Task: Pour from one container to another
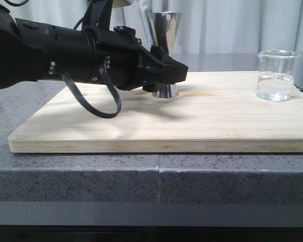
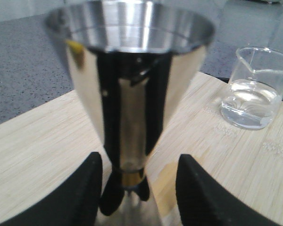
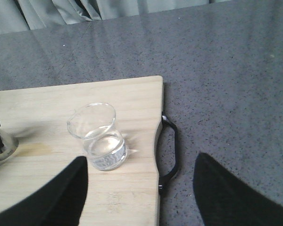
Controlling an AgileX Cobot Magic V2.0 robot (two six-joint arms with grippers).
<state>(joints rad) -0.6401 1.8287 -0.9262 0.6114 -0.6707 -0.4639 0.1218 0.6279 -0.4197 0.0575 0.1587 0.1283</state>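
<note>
The steel jigger (image 1: 164, 30) stands upright on the wooden board (image 1: 141, 126), left of centre. My left gripper (image 1: 167, 71) reaches in from the left at its waist. In the left wrist view the jigger (image 2: 132, 70) fills the space between the fingers of the left gripper (image 2: 139, 188), which is open with a gap on each side of the gold waist. The glass beaker (image 1: 276, 75) holds clear liquid and stands at the board's right end. It shows as the beaker (image 3: 98, 136) ahead of the open right gripper (image 3: 139, 193), which holds nothing and hovers over the board's edge.
The board (image 3: 61, 108) lies on a grey speckled counter (image 3: 226, 70) and has a black handle (image 3: 172, 150) on its right end. A pale curtain (image 1: 232, 25) hangs behind. A small damp stain (image 1: 202, 94) marks the board beside the jigger.
</note>
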